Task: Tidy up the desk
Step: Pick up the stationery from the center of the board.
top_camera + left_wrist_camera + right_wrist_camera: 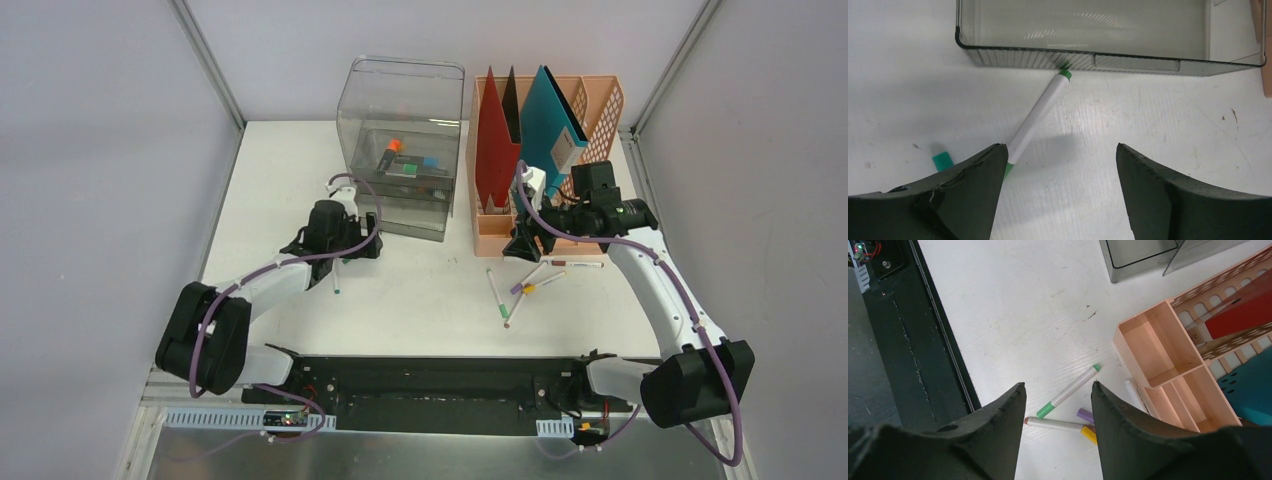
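The flat white desk (420, 300) spreads ahead of both arm bases; far on it, a clear plastic drawer box (400, 100) stands left of a peach plastic file rack (602, 105). The left gripper (1059, 148) gapes empty over a white green-tipped pen (1040, 115); the right gripper (1058, 385), jaws apart, holds nothing

No text, brand, number or sign can be read; the small white label on the upright teal folder (552, 120) is too small to make out; the green-capped white marker (1040, 112) on the flat white desk (420, 290) shows a blank barrel.
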You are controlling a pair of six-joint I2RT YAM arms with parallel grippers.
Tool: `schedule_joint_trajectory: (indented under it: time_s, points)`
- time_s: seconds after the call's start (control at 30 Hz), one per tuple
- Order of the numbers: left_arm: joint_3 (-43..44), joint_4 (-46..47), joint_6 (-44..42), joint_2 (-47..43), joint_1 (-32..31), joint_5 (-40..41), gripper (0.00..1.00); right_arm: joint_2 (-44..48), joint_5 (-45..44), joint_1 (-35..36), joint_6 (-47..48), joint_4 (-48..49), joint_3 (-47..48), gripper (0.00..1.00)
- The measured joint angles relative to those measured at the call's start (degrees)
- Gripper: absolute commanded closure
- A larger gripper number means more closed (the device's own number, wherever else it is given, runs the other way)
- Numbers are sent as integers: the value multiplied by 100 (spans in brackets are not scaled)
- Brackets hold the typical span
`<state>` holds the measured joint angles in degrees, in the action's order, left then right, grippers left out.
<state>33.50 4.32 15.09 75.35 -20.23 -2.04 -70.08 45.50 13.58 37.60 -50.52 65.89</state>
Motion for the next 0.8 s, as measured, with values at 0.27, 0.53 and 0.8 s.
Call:
schedule_joint_trajectory:
  time_s: [0.27,0.53,0.8]
  points:
    - [391,-24,-114,595,0,-85,31,0,0,-7,2,0,0,46]
    - [527,-9,-101,1211,9,-83,51,0,0,-11,2,-4,0,46]
    - [527,-70,-70,1215,7,-50,67,0,0,-11,4,-17,0,47]
